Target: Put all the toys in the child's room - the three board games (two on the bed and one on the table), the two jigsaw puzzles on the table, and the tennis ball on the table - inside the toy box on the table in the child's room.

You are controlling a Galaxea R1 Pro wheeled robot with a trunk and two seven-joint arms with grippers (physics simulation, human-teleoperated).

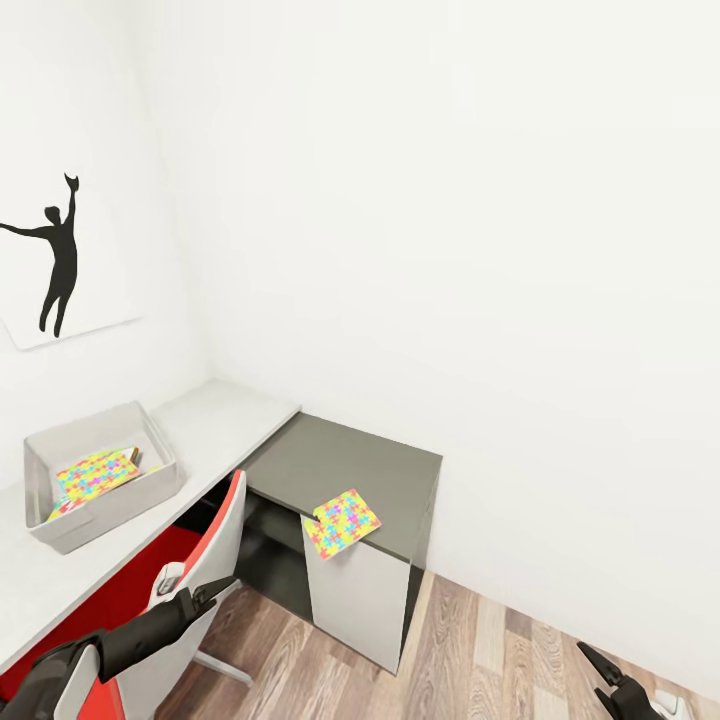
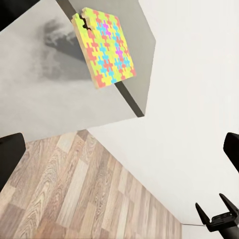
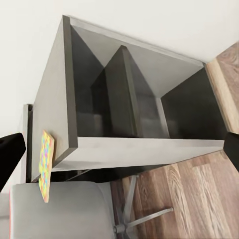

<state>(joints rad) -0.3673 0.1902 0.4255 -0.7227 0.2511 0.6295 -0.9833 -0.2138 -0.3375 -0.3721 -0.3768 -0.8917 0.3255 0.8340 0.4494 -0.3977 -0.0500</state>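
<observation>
A grey toy box [image 1: 160, 455] stands on the white table [image 1: 225, 415] at the left. A colourful jigsaw puzzle [image 1: 95, 472] lies inside it. A second jigsaw puzzle [image 1: 345, 522] [image 2: 104, 47] [image 3: 46, 164] lies on the dark grey cabinet top [image 1: 350, 465], overhanging its front edge. My left gripper [image 1: 213, 590] is open and empty, low beside the chair and short of that puzzle. My right gripper [image 1: 598, 668] [image 2: 215, 213] hangs open and empty over the floor at the lower right, well away from the cabinet.
A red office chair with a white back [image 1: 205, 560] is tucked under the table, right at my left arm. The cabinet [image 3: 124, 99] has open dark compartments. A silhouette picture [image 1: 60, 260] hangs on the left wall. Wood floor [image 1: 480, 640] stretches to the right.
</observation>
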